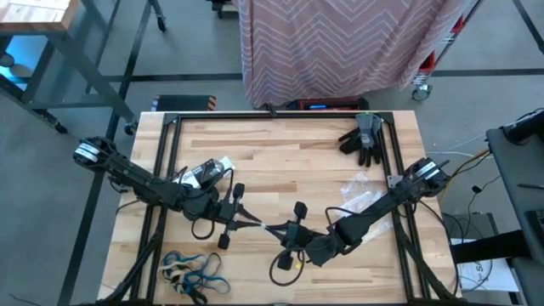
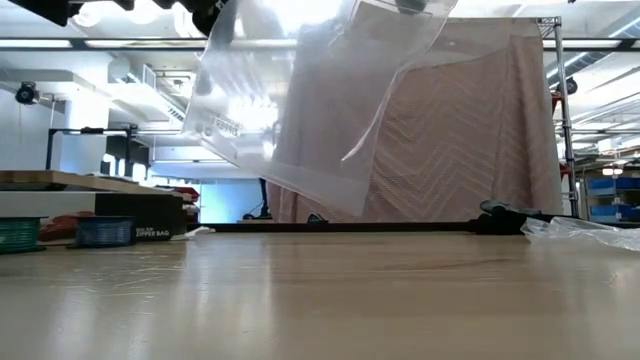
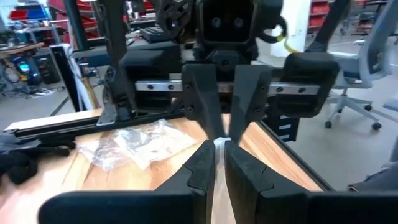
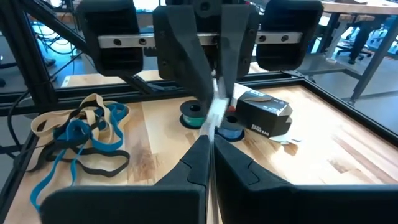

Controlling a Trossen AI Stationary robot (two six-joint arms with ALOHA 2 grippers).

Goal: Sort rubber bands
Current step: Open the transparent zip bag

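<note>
High view shows both arms reaching to the table's middle, the left gripper [image 1: 246, 221] and right gripper [image 1: 285, 231] facing each other tip to tip; between them hangs a clear bag [image 2: 300, 100], which the low view shows held up off the table [image 2: 320, 300], filling the upper part of that picture; the left wrist view has the left fingers [image 3: 202, 165] pressed together on the bag's thin edge, with the right gripper's fingers [image 3: 202, 93] pinched on the same edge just opposite; the right wrist view shows its own fingers [image 4: 196, 165] closed on that strip of plastic too; so both claws are clamped on the bag, 1 from each side. The bands [image 1: 191, 272] lie in a loose tangle of blue, tan and black near the table's front-left corner, well apart from both grippers, untouched; the right wrist view shows the same heap [image 4: 81, 134] flat on the wood. Behind the left arm sit a black box [image 4: 264, 115] and what look like 2 small rolls [image 4: 193, 113], though they are partly hidden; a second crumpled bag [image 1: 361, 194] lies by the right arm, and dark gloves [image 1: 364, 140] rest near the far-right corner.
</note>
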